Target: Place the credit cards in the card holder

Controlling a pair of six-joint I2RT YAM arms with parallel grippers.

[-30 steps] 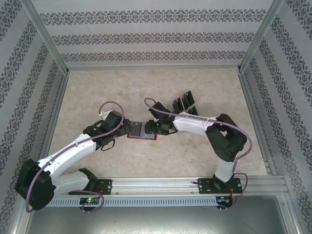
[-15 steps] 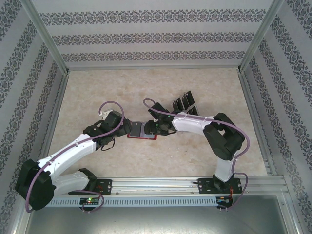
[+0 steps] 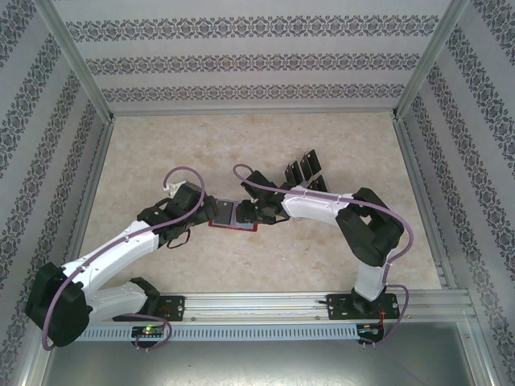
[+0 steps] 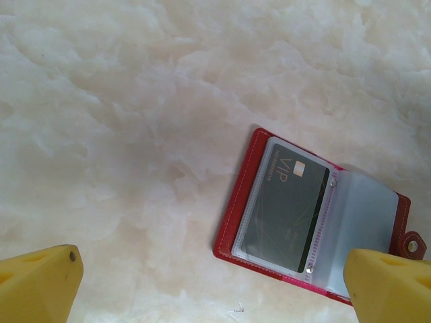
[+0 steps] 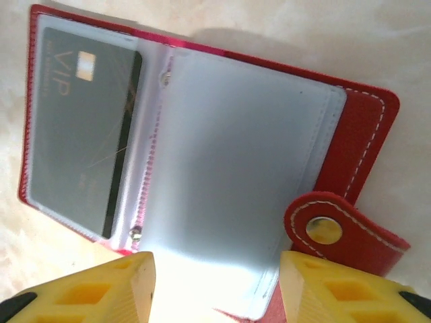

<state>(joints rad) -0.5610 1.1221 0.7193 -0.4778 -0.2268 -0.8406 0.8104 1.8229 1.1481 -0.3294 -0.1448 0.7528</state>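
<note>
Pale, marble-patterned surface [image 3: 201,145] inside a booth with grey-and-white patterned wallpaper walls [image 3: 257,56], seen from above. Two white robot arms reach toward its middle.

The yellow-fingered right claw [image 5: 212,269] hangs directly over the open holder. Its fingers are part-way apart and grip nothing visible. A clear plastic sleeve page [image 5: 236,155] lies in the gap beneath them. The left claw [image 4: 212,269] is spread to full width and empty, well above the surface at the holder's other side. In its wrist view, one finger overlaps the holder's edge.

The small red leather-like folding card holder [image 5: 363,134] lies open and flat between the two claws. One black credit card [image 5: 81,128], marked "VIP" with a pale chip, already sits in one sleeve. The facing sleeve looks empty. A red clasp tab with a metal snap [image 5: 337,232] juts out just beside a right finger. More black cards stand on edge in a clear slotted stand [image 3: 304,170], further back beside the right forearm and well apart from the holder.

Judging from this, one card is in and the rest remain. The next insertion would likely go best with the left claw pinning the red cover so the holder cannot slide. The right claw would bring a card in by its short edge at a shallow angle. The floppy sleeve may buckle if pushed steeply.
</note>
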